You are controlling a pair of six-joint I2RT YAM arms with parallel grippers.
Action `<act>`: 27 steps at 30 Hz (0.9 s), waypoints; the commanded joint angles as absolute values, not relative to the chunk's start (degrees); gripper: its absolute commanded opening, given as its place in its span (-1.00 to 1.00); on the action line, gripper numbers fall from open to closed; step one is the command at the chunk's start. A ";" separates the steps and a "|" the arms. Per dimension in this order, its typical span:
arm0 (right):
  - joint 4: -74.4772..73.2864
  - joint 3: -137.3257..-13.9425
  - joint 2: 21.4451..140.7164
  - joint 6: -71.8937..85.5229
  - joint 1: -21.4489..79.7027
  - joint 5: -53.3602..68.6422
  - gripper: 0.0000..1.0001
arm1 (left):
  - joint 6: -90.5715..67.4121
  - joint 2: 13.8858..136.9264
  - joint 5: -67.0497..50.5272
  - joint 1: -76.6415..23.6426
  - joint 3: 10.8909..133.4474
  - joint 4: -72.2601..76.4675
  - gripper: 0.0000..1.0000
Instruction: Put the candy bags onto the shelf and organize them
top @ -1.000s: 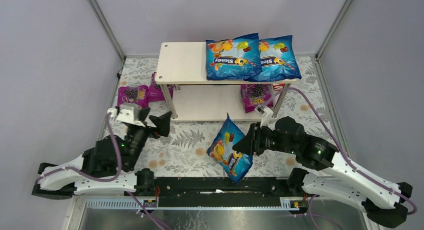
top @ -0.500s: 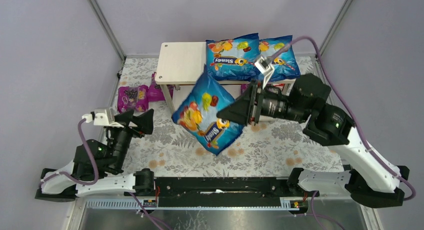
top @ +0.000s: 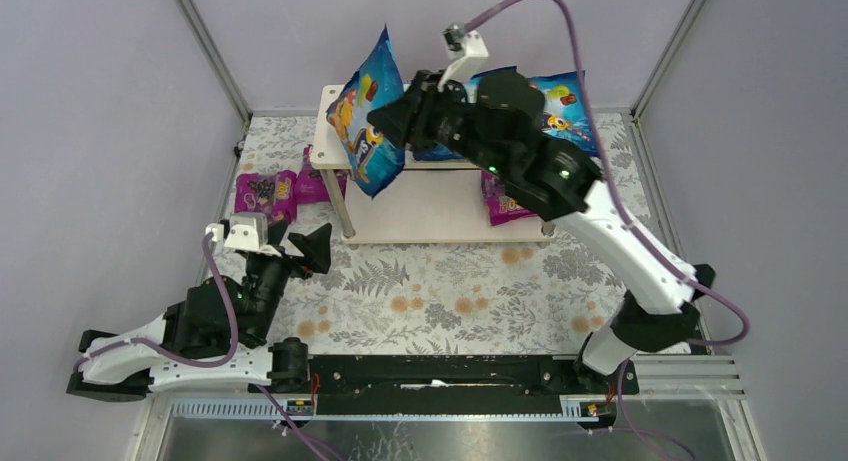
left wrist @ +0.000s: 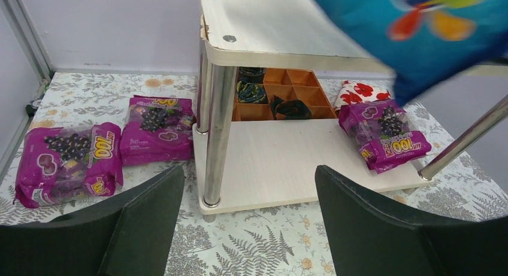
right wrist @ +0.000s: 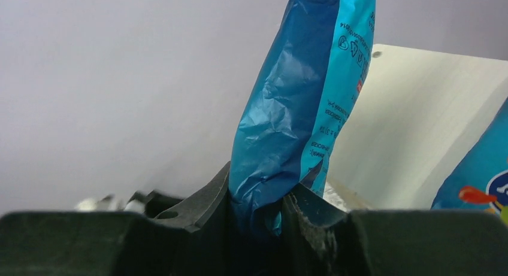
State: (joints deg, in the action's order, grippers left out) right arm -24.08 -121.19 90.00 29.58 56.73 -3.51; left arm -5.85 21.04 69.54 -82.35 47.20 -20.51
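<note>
My right gripper [top: 395, 121] is shut on the end of a blue candy bag [top: 368, 121], which hangs tilted above the left part of the shelf's top board [top: 323, 146]. In the right wrist view the jaws [right wrist: 257, 204] pinch the bag's crumpled end [right wrist: 305, 96]. Another blue bag [top: 565, 111] lies on the top board at the right; a third is mostly hidden behind the arm. Two magenta bags [top: 262, 193] [top: 315, 186] lie on the mat left of the shelf. One magenta bag [top: 510, 201] lies on the lower board [top: 420, 206]. My left gripper [top: 300, 246] is open and empty, facing the shelf's front left post [left wrist: 218, 132].
An orange compartment tray [left wrist: 281, 96] and a white red-flowered item [left wrist: 362, 91] sit behind the shelf. Grey walls with metal frame posts [top: 210, 51] enclose the floral mat [top: 440, 291].
My right arm has lifted the blue bag from the mat near the front edge, up and back-left to above the shelf's top left. My left gripper has shifted slightly and stays open.
</note>
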 commanded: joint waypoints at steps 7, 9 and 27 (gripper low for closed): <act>-8.48 -132.95 100.32 34.83 55.83 -17.83 -1.00 | -5.19 21.92 67.17 -82.31 46.32 -19.58 0.70; -8.19 -132.44 100.95 35.82 55.87 -19.33 -1.00 | -5.19 21.97 66.76 -82.27 46.25 -19.47 0.70; -6.55 -132.00 107.93 30.06 55.72 -29.85 -1.00 | -4.57 21.80 66.62 -82.27 45.72 -18.74 0.71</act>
